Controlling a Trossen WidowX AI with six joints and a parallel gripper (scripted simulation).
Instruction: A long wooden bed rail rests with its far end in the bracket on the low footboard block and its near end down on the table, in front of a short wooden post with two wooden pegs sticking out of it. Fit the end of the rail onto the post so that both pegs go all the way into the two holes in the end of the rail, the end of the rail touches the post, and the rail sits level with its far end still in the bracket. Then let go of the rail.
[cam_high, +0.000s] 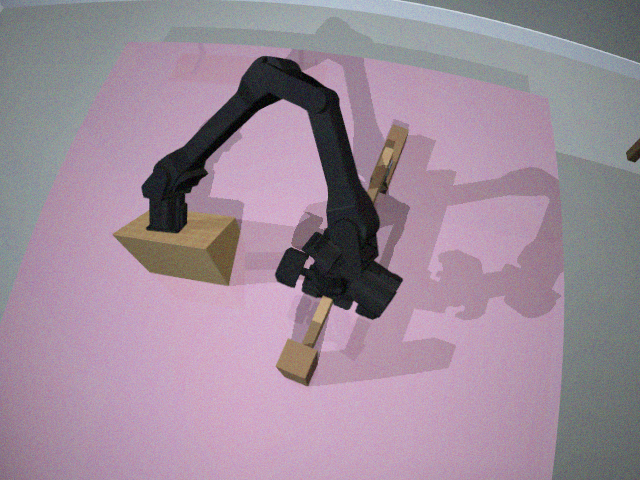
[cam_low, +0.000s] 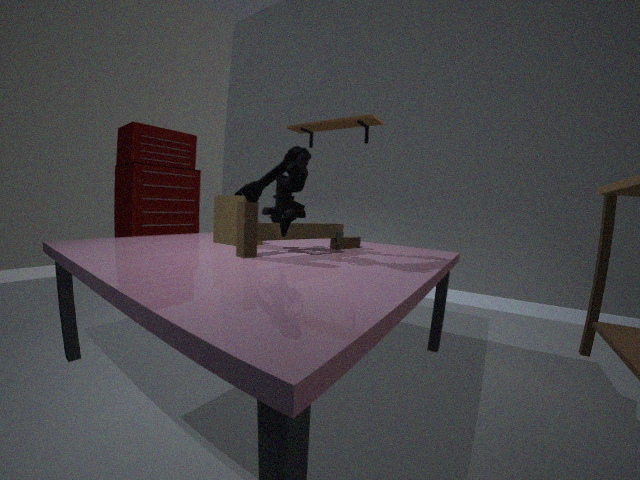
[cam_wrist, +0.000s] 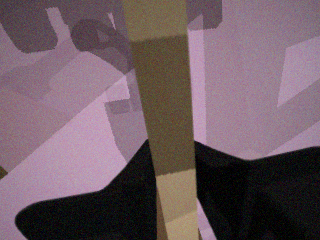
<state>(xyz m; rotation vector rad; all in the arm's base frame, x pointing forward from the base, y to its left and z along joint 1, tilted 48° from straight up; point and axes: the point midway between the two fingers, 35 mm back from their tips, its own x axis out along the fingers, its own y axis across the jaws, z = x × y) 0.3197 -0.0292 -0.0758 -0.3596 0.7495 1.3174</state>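
Note:
The bed rail (cam_high: 321, 316) (cam_low: 315, 230) (cam_wrist: 164, 100) runs from the short post (cam_high: 296, 359) (cam_low: 247, 229) to the low footboard block (cam_high: 399, 135) (cam_low: 350, 242). My gripper (cam_high: 328, 295) (cam_low: 283, 228) (cam_wrist: 163, 141) is shut on the rail, nearer its post end, with a finger on each side. In the top view no gap shows between the rail end and the post. The pegs and holes are hidden. The rail looks about level in the exterior view. Its far end overlaps the bracket (cam_low: 339, 235); how deep it sits there is not clear.
A large wooden block (cam_high: 178, 258) (cam_low: 224, 219) stands left of the rail, with the arm's base on it. The pink table (cam_high: 155, 387) (cam_low: 206, 289) carries everything. A red tool chest (cam_low: 157, 196) and a wall shelf (cam_low: 333, 124) stand beyond the table.

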